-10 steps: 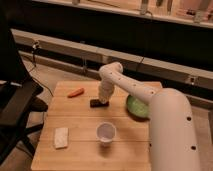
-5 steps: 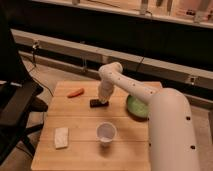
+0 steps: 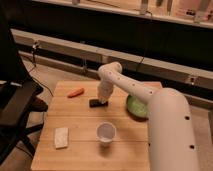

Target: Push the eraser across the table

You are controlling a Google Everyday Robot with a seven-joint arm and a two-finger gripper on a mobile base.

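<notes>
Nothing has visibly moved: claw [image 3: 103,98] sits just beside the eraser [image 3: 94,103] on the desk [image 3: 75,122]; open or closed, cannot tell. Pushing step, apparently; next calls for a steady shove.

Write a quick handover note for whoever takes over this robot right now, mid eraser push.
The claw is low over the table, at the right end of the eraser.
The eraser lies flat mid-table, toward the far side, between the orange piece and the green bowl.
Done: approach to the eraser.
Left: the push across the table. The white cup stands nearer the front, probably off a leftward path.
</notes>
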